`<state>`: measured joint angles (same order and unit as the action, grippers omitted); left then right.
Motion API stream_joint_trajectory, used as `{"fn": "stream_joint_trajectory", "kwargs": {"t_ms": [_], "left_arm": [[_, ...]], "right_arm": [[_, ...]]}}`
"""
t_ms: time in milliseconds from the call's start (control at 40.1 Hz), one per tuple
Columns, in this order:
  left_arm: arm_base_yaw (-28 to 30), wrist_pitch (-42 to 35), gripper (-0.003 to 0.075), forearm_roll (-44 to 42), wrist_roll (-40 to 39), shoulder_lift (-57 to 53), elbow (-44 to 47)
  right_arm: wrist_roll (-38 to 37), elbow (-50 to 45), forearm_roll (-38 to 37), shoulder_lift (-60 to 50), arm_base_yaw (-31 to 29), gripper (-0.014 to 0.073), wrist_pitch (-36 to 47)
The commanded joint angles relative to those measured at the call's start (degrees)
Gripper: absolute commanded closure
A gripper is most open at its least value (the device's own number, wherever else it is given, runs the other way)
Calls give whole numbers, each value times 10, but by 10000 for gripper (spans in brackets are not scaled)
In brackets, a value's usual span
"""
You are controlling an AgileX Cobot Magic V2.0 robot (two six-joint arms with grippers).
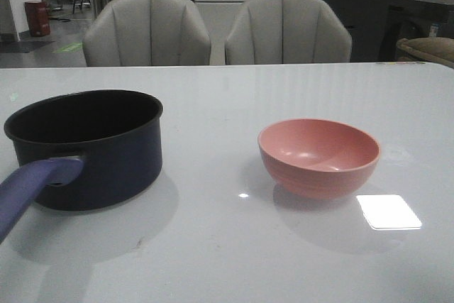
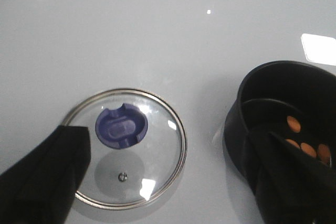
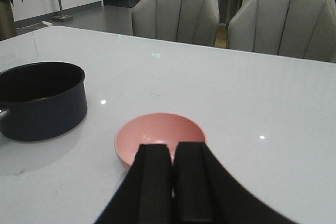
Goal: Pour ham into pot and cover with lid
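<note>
The dark navy pot (image 1: pixel 106 154) with its purple-blue handle (image 1: pixel 32 182) stands on the left of the white table. In the left wrist view the pot (image 2: pixel 247 129) holds a few orange-pink ham chunks (image 2: pixel 294 124) on its black bottom. The clear glass lid (image 2: pixel 157 156) with its purple-blue knob (image 2: pixel 121 126) lies flat on the table beside the pot. My left gripper (image 2: pixel 168 140) is open wide above the lid, one finger over the lid's rim and the other over the pot. My right gripper (image 3: pixel 172 148) is shut and empty, high over the table and well back from the pink bowl (image 3: pixel 157 129).
The pink bowl (image 1: pixel 319 154) stands empty at centre right, apart from the pot (image 3: pixel 42 98). Two grey chairs (image 1: pixel 147 30) (image 1: pixel 287 30) stand behind the table's far edge. Neither arm shows in the front view.
</note>
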<state>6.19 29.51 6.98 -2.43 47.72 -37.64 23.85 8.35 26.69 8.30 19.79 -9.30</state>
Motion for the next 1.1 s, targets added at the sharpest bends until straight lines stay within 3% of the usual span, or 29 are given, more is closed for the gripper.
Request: {"fn": "stream_joint_trajectory", "kwargs": {"t_ms": [0,200,599,1073], "left_arm": [[24,-3,94,51,-5,64,-37],[53,68,94,53,-5,198,-104],[55,196,94,1,-21,392,-266],[54,228,94,-9,-47,484,-324]], "right_arm": [[3,15,3,5,-1,445,42],[3,15,3,5,-1,445,42],[3,15,3,5,-1,445,42],[3,15,3,5,-1,445,42]]}}
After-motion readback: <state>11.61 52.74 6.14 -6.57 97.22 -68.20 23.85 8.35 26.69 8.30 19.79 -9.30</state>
